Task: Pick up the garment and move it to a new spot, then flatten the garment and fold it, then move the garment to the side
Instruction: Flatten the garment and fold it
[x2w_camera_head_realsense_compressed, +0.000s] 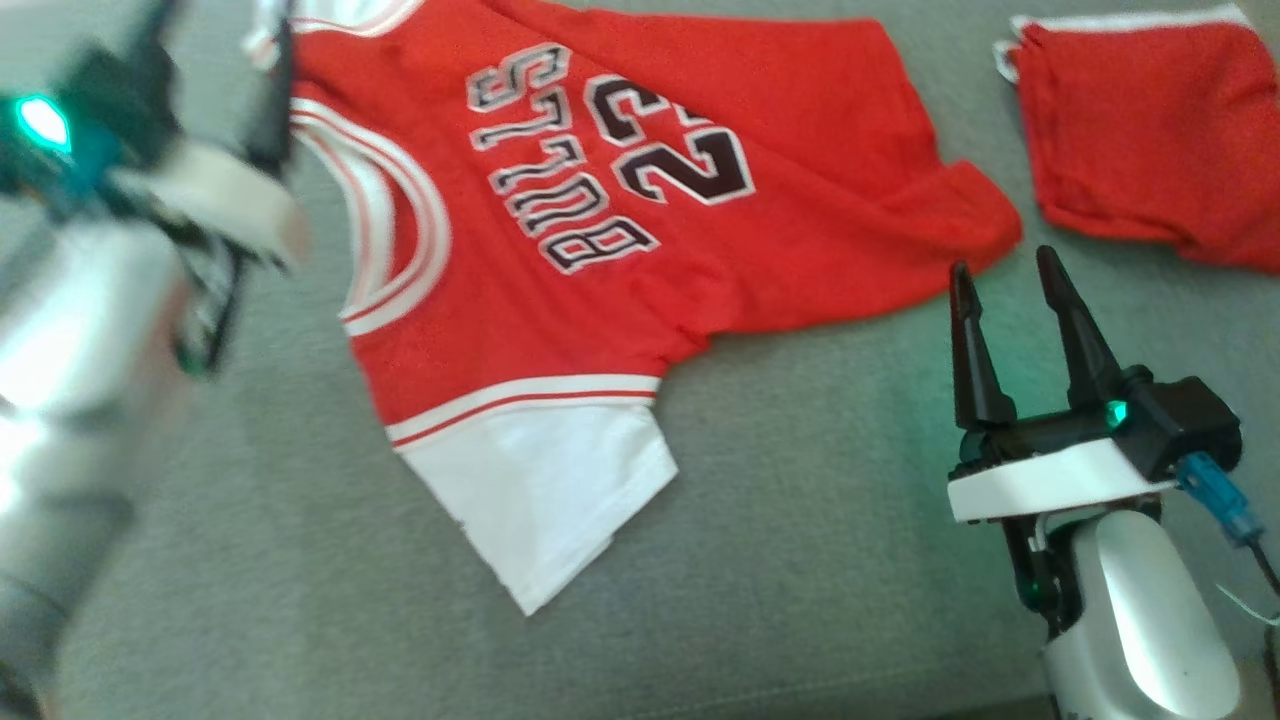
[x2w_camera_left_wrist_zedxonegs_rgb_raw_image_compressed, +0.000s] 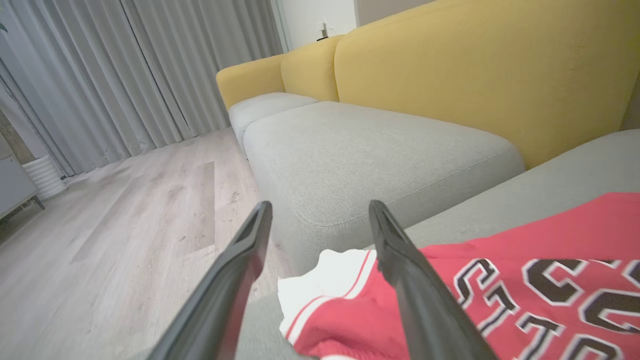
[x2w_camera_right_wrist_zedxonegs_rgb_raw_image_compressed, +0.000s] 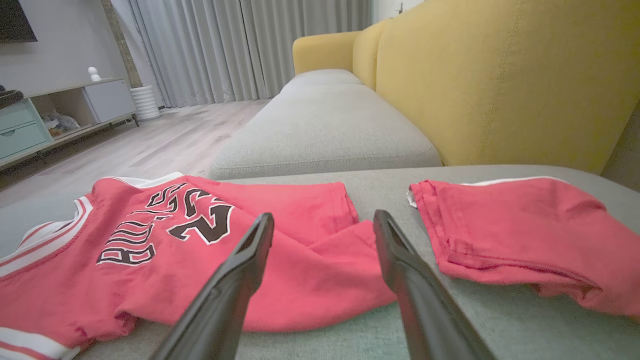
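The garment is a red jersey (x2w_camera_head_realsense_compressed: 600, 200) with white sleeves and "BULLS 23" lettering, lying spread face up on the grey sofa cushion (x2w_camera_head_realsense_compressed: 800, 560). Its hem end is rumpled near my right gripper (x2w_camera_head_realsense_compressed: 1005, 265), which stands open just short of that hem with nothing between its fingers. In the right wrist view the jersey (x2w_camera_right_wrist_zedxonegs_rgb_raw_image_compressed: 200, 250) lies ahead and to the left of the open fingers. My left gripper (x2w_camera_left_wrist_zedxonegs_rgb_raw_image_compressed: 320, 210) is open above the jersey's white sleeve (x2w_camera_left_wrist_zedxonegs_rgb_raw_image_compressed: 325, 280) at the cushion's edge. My left arm (x2w_camera_head_realsense_compressed: 90, 330) looks blurred in the head view.
Folded red shorts (x2w_camera_head_realsense_compressed: 1150, 130) lie on the cushion to the right of the jersey. A yellow sofa backrest (x2w_camera_right_wrist_zedxonegs_rgb_raw_image_compressed: 500, 75) rises behind. A second grey seat (x2w_camera_left_wrist_zedxonegs_rgb_raw_image_compressed: 375, 155) and wooden floor (x2w_camera_left_wrist_zedxonegs_rgb_raw_image_compressed: 125, 225) lie beyond the cushion's edge, with curtains and a low cabinet (x2w_camera_right_wrist_zedxonegs_rgb_raw_image_compressed: 60, 115) farther off.
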